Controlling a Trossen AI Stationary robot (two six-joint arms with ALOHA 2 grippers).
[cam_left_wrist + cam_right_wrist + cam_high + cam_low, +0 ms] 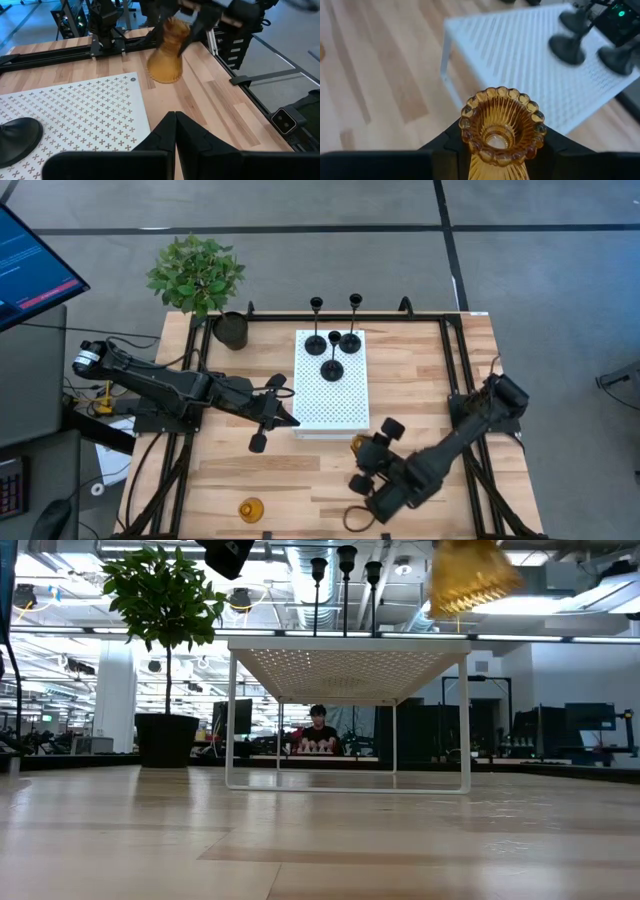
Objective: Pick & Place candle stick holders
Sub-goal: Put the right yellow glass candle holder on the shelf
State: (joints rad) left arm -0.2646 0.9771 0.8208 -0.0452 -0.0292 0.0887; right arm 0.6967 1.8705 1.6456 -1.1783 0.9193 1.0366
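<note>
I've got one amber holder (502, 125) pinched in my right gripper (362, 448), lifted off the wood just off the white rack's (330, 405) 5 o'clock corner, probably so its base clears the edge on the way up to the three black holders (334, 355) already standing at the rack's 12 o'clock end. My left gripper (268, 412) waits at the rack's 9 o'clock side with fingers pressed together on nothing (out of the way, I guess). The other amber one (250, 507) sits on the table near 7 o'clock.

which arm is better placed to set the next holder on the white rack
Right: its end effector already grips the ribbed amber glass holder beside the white perforated rack. The left end effector is shut and empty.
</note>
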